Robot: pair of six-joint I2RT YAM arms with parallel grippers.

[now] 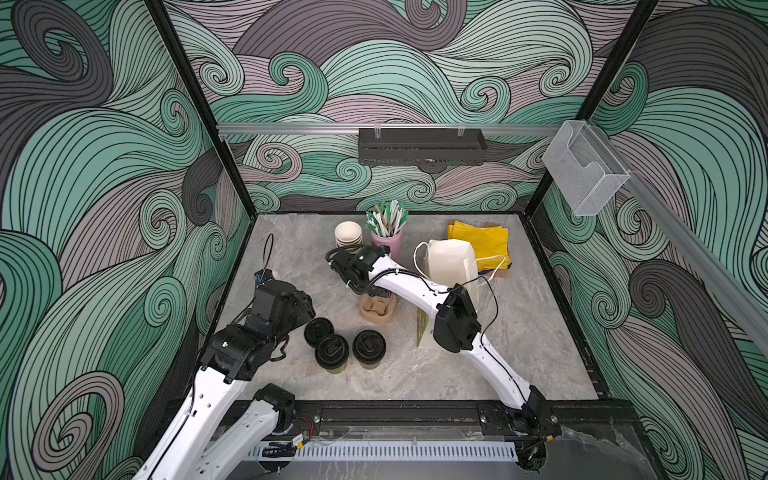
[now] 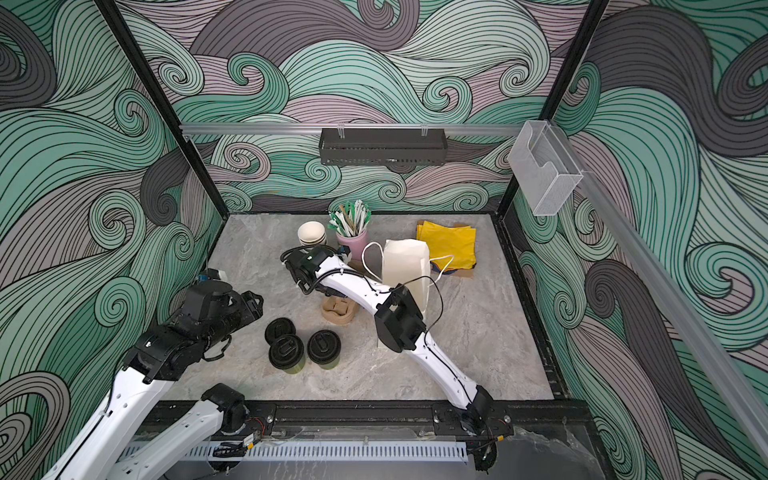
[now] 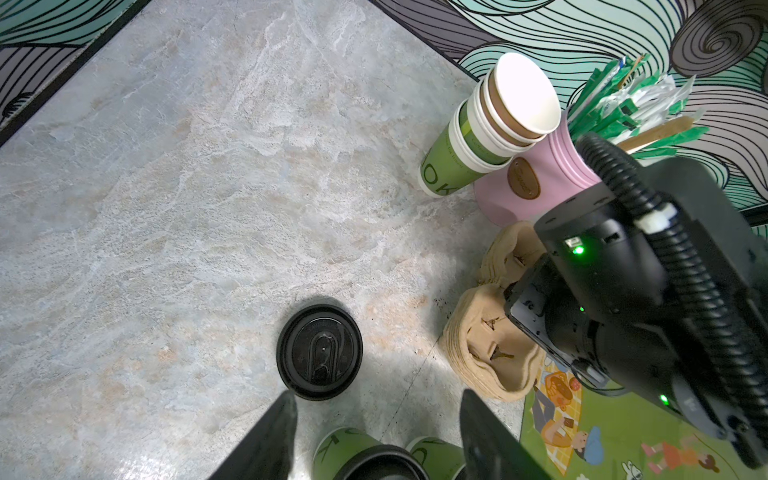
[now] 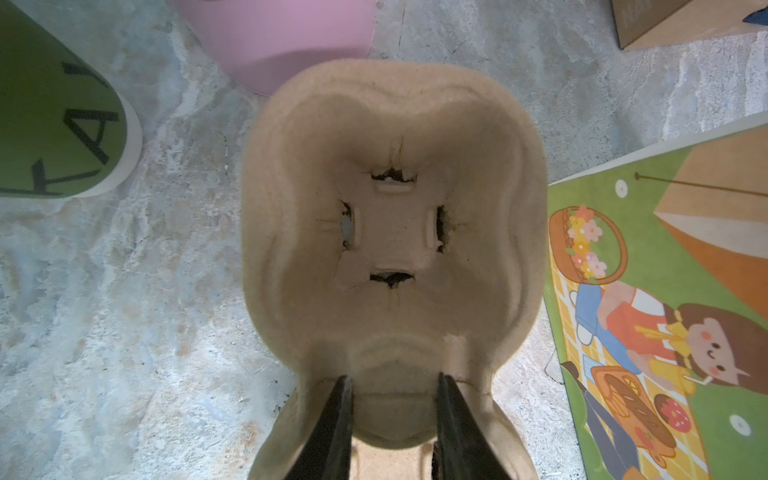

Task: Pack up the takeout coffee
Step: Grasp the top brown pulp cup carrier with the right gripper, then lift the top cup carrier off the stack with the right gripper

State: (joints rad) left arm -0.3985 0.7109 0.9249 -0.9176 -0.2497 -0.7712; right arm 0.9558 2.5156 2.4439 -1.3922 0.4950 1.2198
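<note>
Top views, near to far: on the grey marble table (image 1: pixel 519 353), near-left of centre, stand the two olive-green paper cups with black round sip lids, left cup (image 1: pixel 331 352) and right cup (image 1: pixel 369 344). Both are upright and close together, in neither a carrier nor a bag. A loose black lid (image 1: pixel 318 330) lies flat just behind the left cup. Left claw (image 3: pixel 378 395) hangs above the table close by the two cups, jaws spread, empty.

Mid-table is a stack of brown moulded-pulp cup carriers (image 1: pixel 376 309). Right claw (image 4: pixel 394 377) is down on it, fingers astride the top carrier's middle ridge with a narrow gap. Can't tell if they bite yet. Right of that stands a white paper bag with handles (image 1: pixel 451 262), upright.

Far edge: stack of empty paper cups (image 1: pixel 348 234), pink cup of wrapped straws (image 1: pixel 386 243), yellow napkins (image 1: pixel 478 243).

Status, my read: early. Cups are lidded, nothing packed. Left to do: pull one carrier, seat both cups, probably load the bag.
</note>
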